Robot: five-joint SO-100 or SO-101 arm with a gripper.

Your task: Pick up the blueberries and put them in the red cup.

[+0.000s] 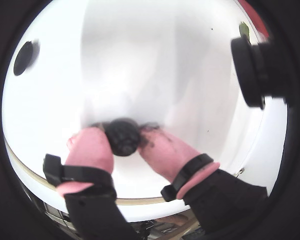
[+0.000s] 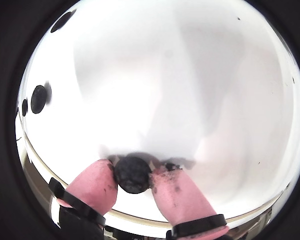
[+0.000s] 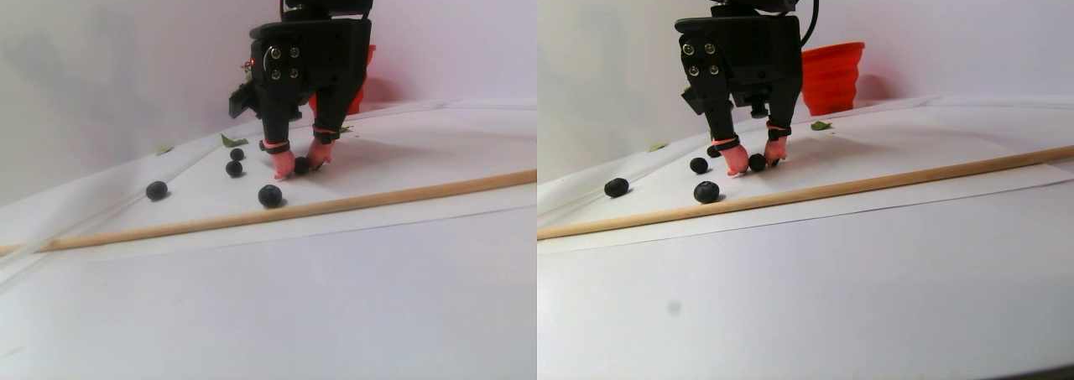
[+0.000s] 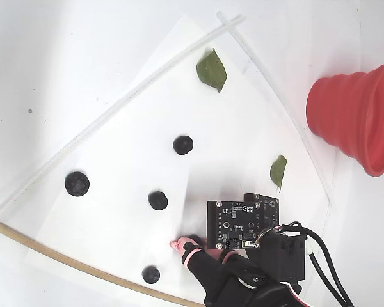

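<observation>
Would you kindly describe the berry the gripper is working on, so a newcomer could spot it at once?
In the fixed view, find the red cup, then follow the white sheet down to the gripper. The berry sits between its pink fingertips; the other blueberries lie loose on the sheet, untouched.
</observation>
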